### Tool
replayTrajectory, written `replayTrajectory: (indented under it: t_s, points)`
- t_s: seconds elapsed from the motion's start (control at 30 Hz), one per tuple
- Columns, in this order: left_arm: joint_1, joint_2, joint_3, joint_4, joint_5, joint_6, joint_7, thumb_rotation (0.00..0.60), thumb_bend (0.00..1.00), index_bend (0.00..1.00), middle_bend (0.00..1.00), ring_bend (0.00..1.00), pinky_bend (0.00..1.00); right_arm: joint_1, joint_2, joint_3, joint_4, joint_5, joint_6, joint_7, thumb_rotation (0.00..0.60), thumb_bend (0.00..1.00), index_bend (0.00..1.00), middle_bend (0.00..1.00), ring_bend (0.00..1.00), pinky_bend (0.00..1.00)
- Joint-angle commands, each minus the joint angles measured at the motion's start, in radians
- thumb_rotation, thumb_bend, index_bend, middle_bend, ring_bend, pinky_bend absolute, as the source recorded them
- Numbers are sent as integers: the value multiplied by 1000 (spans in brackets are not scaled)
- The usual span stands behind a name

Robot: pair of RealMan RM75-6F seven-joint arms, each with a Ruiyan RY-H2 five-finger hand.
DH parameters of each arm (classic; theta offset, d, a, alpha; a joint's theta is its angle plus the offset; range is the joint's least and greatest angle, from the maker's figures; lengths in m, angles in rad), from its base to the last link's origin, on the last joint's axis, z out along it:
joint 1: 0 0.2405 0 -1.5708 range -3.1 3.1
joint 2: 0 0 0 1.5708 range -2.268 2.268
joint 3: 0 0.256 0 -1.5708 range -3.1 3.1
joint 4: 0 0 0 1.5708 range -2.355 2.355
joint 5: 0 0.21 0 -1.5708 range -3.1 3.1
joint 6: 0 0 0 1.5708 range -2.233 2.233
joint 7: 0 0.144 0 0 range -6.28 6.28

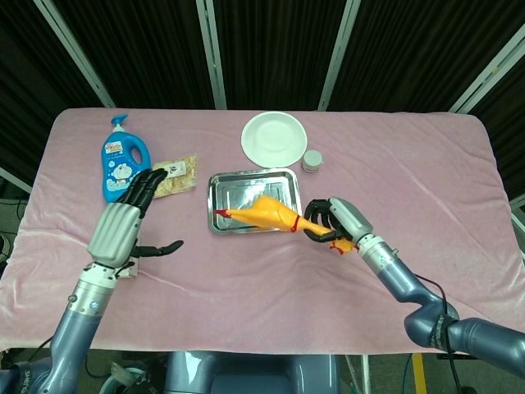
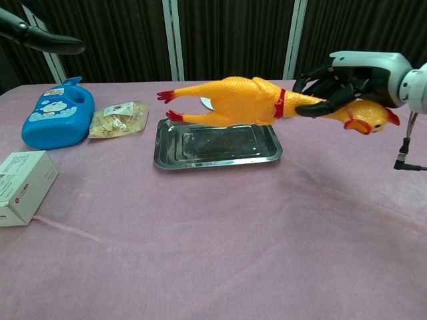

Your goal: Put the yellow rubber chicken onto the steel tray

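Observation:
The yellow rubber chicken hangs level above the steel tray, its red feet pointing left. My right hand grips it by the neck, just right of the tray. The chicken's head sticks out below that hand. My left hand is open, fingers spread, far to the left above the white box; in the chest view only a fingertip of it shows at the top left.
A blue detergent bottle and a snack packet lie left of the tray. A white box sits at the front left. Behind the tray stand a white plate and a small jar.

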Motion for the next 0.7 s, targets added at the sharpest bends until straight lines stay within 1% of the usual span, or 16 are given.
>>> replayTrajectory:
  t_s: [0.03, 0.17, 0.27, 0.53, 0.7]
  points:
    - [37, 29, 20, 13, 21, 21, -40, 600, 4, 0, 57, 0, 278, 45, -54, 22, 67, 32, -47, -16, 600, 498, 947, 726, 756, 871]
    - [71, 40, 49, 51, 31, 19, -72, 600, 4, 0, 59, 0, 278, 97, -121, 44, 152, 69, -101, -36, 600, 498, 947, 726, 754, 871]
    - [94, 42, 60, 74, 29, 17, -98, 600, 4, 0, 60, 0, 278, 134, -166, 55, 210, 89, -138, -54, 600, 498, 947, 727, 750, 871]
    - [137, 45, 67, 126, -5, 3, -156, 600, 4, 0, 60, 0, 278, 214, -272, 77, 353, 137, -221, -91, 600, 498, 947, 727, 743, 871]
    - [154, 41, 67, 153, -26, -16, -185, 600, 4, 0, 58, 0, 278, 257, -338, 98, 461, 166, -265, -93, 600, 498, 943, 727, 730, 852]
